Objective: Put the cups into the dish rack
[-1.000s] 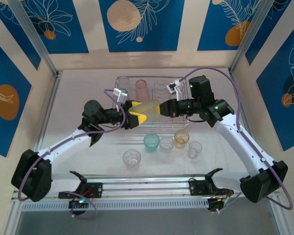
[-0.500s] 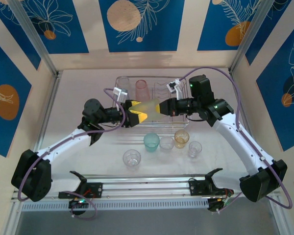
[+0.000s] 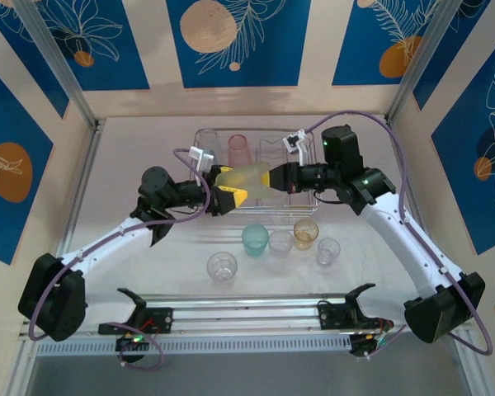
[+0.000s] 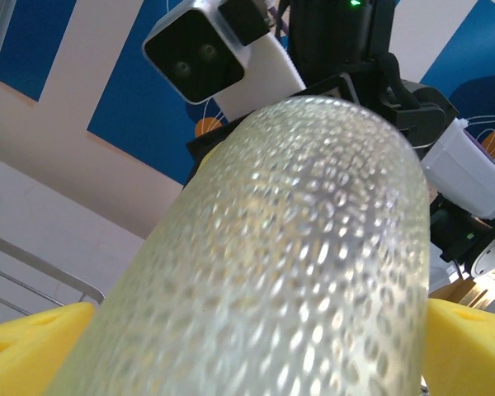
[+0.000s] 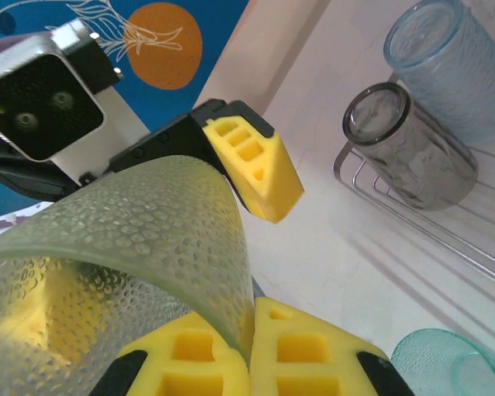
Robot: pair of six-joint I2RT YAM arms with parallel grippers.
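Over rack (image 3: 268,147): left gripper (image 3: 231,184), cup (image 3: 249,176), right gripper (image 3: 272,178).

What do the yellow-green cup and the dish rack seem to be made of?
Yellow-green cup: probably thin translucent plastic, with a dimpled, glossy surface; the background shows dimly through its wall. Dish rack: looks like metal wire, silver and shiny, judging by its thin bright rods.

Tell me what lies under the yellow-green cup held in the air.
From above, the yellow-green cup hangs over the dish rack, whose wires show beside it. The part straight beneath is covered by the cup, so anything there is hidden.
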